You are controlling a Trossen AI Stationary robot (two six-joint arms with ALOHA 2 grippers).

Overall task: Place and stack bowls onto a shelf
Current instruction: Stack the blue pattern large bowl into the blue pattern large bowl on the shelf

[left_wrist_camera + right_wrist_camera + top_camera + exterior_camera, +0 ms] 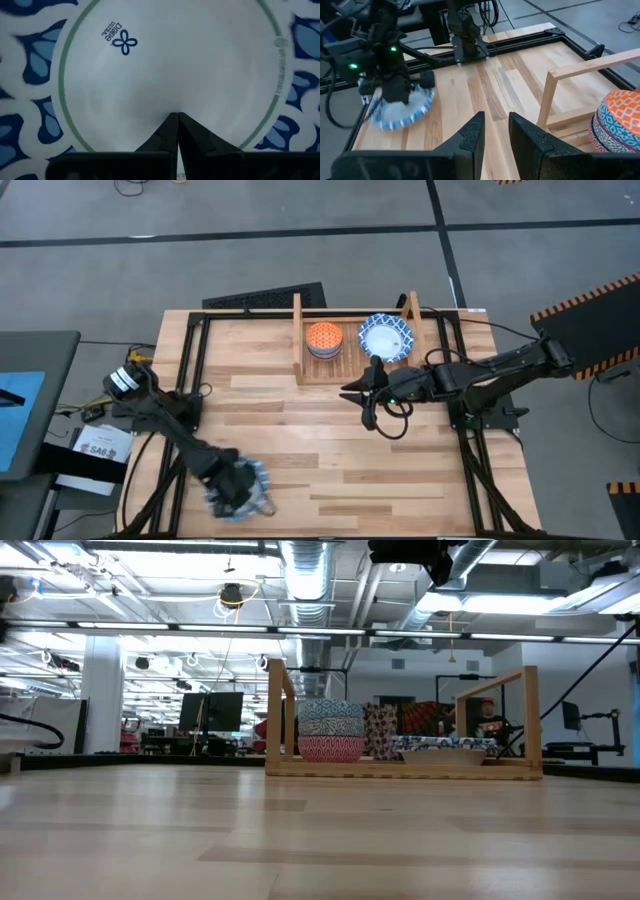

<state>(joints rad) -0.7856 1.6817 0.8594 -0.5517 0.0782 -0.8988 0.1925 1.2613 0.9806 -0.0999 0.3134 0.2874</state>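
Left gripper [236, 492] clenched on a white blue-rimmed bowl [250, 480] at the bench's [300, 450] near edge | right gripper [350, 393] parted, empty (just before the shelf [300, 340]) | shelf holds orange-topped stack [323, 338] beside patterned bowl [386, 336]

A grey floor [300, 260] crossed by dark lines surrounds the wooden table [300, 450]. Overhead run silver ducts [310, 580] and strip lights [150, 628]. A white pillar [102, 690] stands left; monitors [222, 708] far behind.
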